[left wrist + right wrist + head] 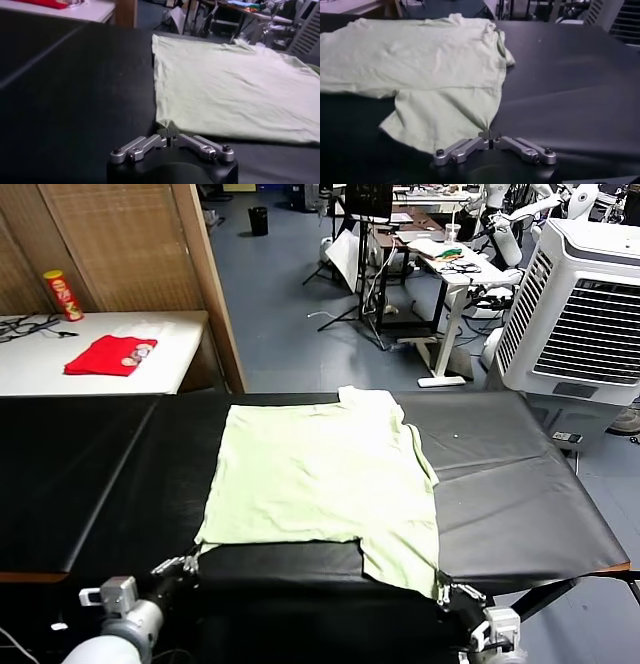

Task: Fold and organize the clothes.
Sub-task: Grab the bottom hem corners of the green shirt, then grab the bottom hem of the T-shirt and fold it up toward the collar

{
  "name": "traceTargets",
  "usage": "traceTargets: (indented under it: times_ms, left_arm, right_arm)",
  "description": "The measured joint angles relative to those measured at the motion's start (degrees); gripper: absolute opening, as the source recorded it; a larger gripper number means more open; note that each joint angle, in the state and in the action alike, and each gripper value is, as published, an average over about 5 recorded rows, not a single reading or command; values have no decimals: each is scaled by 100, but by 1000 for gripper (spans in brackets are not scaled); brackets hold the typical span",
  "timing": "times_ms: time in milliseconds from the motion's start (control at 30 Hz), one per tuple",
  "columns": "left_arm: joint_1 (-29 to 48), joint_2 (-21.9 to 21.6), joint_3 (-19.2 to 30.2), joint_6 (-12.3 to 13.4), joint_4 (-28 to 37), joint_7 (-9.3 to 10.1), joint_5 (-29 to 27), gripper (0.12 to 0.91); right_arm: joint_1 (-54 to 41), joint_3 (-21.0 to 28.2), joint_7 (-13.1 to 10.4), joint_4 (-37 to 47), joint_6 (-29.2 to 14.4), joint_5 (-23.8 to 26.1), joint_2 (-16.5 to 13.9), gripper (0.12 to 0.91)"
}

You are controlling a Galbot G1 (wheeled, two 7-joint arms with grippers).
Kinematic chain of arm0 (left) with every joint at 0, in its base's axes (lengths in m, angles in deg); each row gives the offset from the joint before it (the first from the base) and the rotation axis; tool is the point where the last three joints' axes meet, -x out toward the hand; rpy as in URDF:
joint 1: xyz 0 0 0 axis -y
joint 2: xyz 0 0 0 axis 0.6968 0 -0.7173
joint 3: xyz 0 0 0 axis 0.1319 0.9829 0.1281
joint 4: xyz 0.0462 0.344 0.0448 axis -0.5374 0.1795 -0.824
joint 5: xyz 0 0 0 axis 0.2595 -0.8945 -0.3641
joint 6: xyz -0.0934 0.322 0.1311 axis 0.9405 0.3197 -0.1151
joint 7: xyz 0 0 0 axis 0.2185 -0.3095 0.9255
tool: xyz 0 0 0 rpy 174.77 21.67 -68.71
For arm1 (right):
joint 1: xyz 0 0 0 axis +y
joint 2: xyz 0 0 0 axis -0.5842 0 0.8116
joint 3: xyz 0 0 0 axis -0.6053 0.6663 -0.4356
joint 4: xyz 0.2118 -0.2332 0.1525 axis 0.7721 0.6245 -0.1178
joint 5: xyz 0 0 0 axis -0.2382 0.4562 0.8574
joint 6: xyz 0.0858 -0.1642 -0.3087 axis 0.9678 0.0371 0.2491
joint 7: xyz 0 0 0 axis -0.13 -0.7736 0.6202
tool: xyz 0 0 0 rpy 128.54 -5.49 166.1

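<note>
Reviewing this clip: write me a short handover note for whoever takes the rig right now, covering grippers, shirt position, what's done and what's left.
Left gripper: shut on the near left corner of the T-shirt.
Right gripper: shut on the near right corner of the shirt, at the end of a flap hanging closer to the robot.
Shirt: lying mostly flat on the black table, collar end to the right, plain side up.
Off to the side: red garment and a chip can on the white table, untouched.
Done: both near corners gripped.
Left: probably lift and carry the near edge toward the far edge, then finish folding and tidy.
</note>
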Motion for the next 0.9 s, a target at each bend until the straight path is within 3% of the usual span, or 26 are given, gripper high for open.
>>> traceTargets:
  times_ms: [333, 667, 900]
  left_arm:
    - [-120, 149, -128, 567, -157, -39, -36, 127]
    - [1117, 303, 206, 637, 304, -62, -421, 127]
    - [1748, 202, 402, 746, 724, -125, -1026, 127]
  right_arm:
    - [-676, 41, 135, 507, -739, -626, -248, 121]
    - [-2492, 424, 142, 1987, -1276, -963, -1056, 121]
    - [-3568, 983, 156, 2947, -1418, -813, -1171, 121]
